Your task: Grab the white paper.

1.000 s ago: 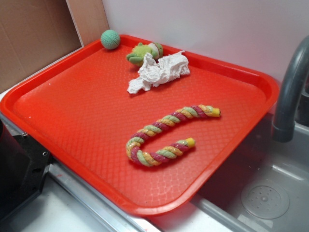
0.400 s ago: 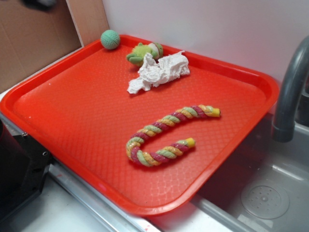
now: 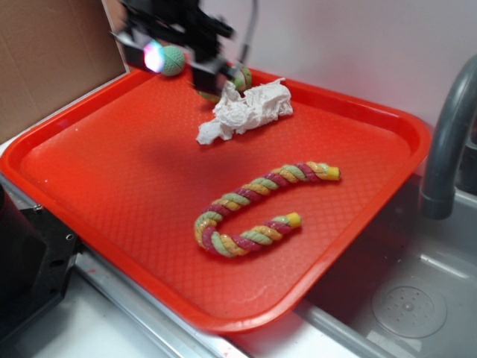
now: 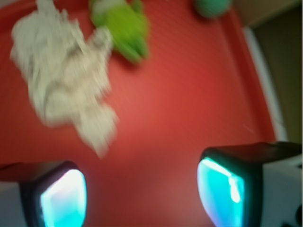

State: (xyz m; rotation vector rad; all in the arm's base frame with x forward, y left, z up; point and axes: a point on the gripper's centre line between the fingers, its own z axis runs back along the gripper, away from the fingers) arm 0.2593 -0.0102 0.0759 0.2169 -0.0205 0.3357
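Exterior view shows a red tray [image 3: 112,186] beside a sink [image 3: 402,298]. The white paper [image 3: 246,110] lies near the back of the tray, a crumpled, long wad. A small green plush toy [image 3: 238,78] sits just behind it, touching or almost touching. A green ball [image 3: 173,60] rests in the back corner, and a twisted rope toy [image 3: 257,209] lies apart from the paper, nearer the front.

The robot's gripper [image 3: 205,74] hangs above the back of the tray, blurry, close to the ball and the plush toy. In the wrist view the two fingers [image 4: 61,196] are spread wide with nothing between them but bare red tray. The white paper [image 4: 64,75] shows up and to the left in that view, not lined up with the gap. The plush toy [image 4: 120,28] is right next to it.

What could go wrong: the paper and the plush toy are so close that the fingers might pinch the toy too, or the toy alone. The paper is also light and floppy, so a finger coming down on its edge could just push it away. The blur makes it hard to tell how high the gripper is.
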